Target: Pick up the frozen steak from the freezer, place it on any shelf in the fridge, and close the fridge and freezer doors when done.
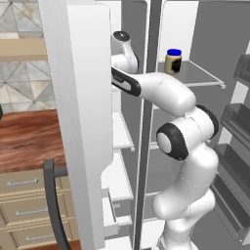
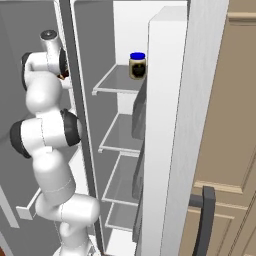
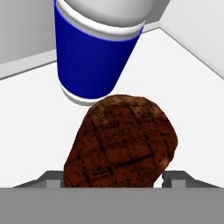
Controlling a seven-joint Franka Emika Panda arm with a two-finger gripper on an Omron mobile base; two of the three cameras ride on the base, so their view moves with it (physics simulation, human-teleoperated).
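Note:
The frozen steak [image 3: 122,140], brown with grill marks, lies on the white freezer shelf [image 3: 35,131] close in front of the hand. My gripper [image 3: 111,181] is open, its jaws standing wide on either side of the steak's near end, and I cannot tell if they touch it. My arm [image 1: 161,93] reaches left into the freezer, behind the open freezer door [image 1: 78,122], which hides the hand. The fridge side stands open as well, with its door [image 2: 170,125] swung out on the right.
A blue and white cup [image 3: 96,57] stands just behind the steak. A cream-coloured jar with a black label and a blue lid [image 1: 173,61] sits on the top fridge shelf [image 2: 117,80]; lower fridge shelves [image 2: 122,135] are bare. Wooden drawers [image 1: 24,195] lie left of the freezer door.

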